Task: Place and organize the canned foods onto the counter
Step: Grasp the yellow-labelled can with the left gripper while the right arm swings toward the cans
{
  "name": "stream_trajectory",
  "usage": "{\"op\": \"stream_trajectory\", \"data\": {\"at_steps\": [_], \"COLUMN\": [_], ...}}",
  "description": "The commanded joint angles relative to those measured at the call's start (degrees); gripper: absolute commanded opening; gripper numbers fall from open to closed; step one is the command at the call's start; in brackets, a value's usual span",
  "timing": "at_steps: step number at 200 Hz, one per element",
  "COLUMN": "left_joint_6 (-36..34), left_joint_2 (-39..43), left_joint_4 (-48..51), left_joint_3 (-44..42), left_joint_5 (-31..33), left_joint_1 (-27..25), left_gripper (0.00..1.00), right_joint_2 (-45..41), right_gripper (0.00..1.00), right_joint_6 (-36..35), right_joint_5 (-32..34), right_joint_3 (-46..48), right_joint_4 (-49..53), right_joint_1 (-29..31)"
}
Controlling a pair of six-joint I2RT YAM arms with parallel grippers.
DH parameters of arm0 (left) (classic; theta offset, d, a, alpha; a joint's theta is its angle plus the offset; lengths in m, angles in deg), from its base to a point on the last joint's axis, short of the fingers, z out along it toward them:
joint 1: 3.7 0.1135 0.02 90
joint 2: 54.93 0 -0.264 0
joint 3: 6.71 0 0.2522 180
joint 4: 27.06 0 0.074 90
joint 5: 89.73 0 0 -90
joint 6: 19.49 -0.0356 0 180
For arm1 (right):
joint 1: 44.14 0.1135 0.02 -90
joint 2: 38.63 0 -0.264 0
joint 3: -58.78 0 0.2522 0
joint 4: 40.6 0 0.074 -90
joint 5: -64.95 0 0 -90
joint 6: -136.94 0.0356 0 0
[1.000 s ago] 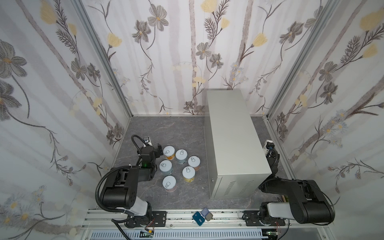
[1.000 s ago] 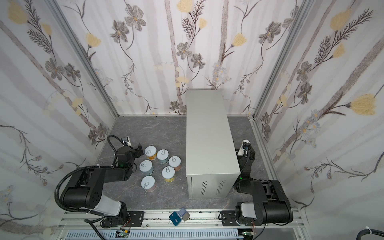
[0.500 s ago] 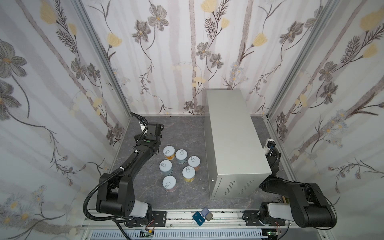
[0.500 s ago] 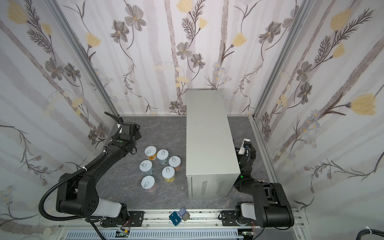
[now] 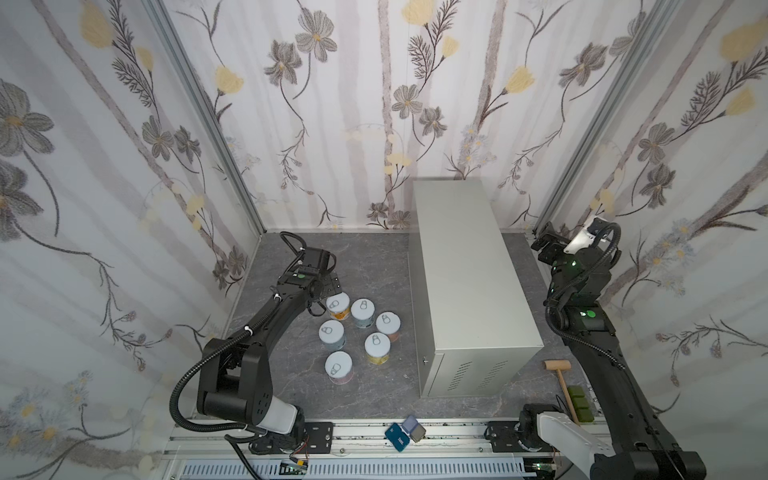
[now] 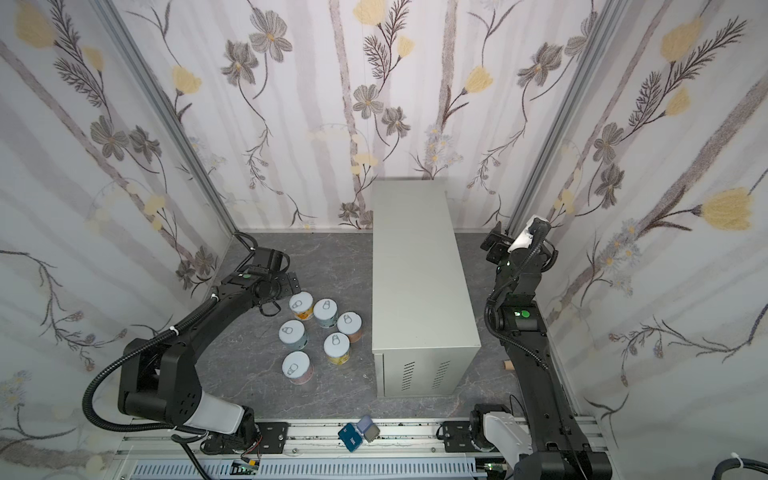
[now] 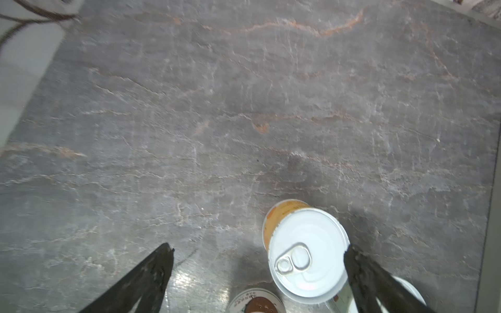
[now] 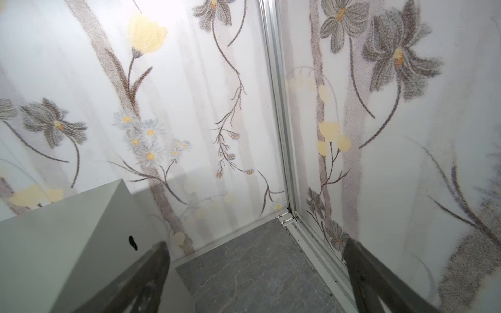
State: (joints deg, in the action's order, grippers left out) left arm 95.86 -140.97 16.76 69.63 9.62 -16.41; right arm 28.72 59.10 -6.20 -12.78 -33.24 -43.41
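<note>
Six canned foods (image 5: pixel 332 332) are seen clustered on the floor (image 5: pixel 374 257), centre-left of a top view; none is set on the counter (image 5: pixel 465 266) yet. The left gripper (image 7: pixel 257 250) is poised open by the orange-labelled can (image 7: pixel 306 254); the right gripper (image 8: pixel 254 249) is open, empty.

Six upright silver-lidded cans (image 5: pixel 363 311) beside grey counter (image 5: pixel 465 266)

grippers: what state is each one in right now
Left gripper: open, holding nothing, close to the orange can.
Right gripper: open, holding nothing.
</note>
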Motion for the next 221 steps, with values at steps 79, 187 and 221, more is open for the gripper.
{"op": "stream_trajectory", "data": {"at_steps": [79,187,221], "left_joint_6": [4.8,2.6,2.8], "left_joint_2": [-10.5,-14.0,-14.8], "left_joint_4": [-3.8,0.8,1.2], "left_joint_3": [1.8,4.0,4.6], "left_joint_5": [-7.4,-5.2,-5.6], "left_joint_1": [-2.3,-3.2,-3.3], "left_gripper": [1.00,0.92,0.81], "right_joint_2": [-10.7,-9.7,-2.9], "right_gripper": [1.00,1.00,1.00], "right_joint_6": [0.5,-9.1,-9.8], "right_joint_5": [-10.7,-19.5,-19.3], "right_joint_3": [-5.4,-16.3,-27.2], "right_joint_4": [22.5,30.3,43.4], "right_joint_1": [2.5,15.4,22.0]}}
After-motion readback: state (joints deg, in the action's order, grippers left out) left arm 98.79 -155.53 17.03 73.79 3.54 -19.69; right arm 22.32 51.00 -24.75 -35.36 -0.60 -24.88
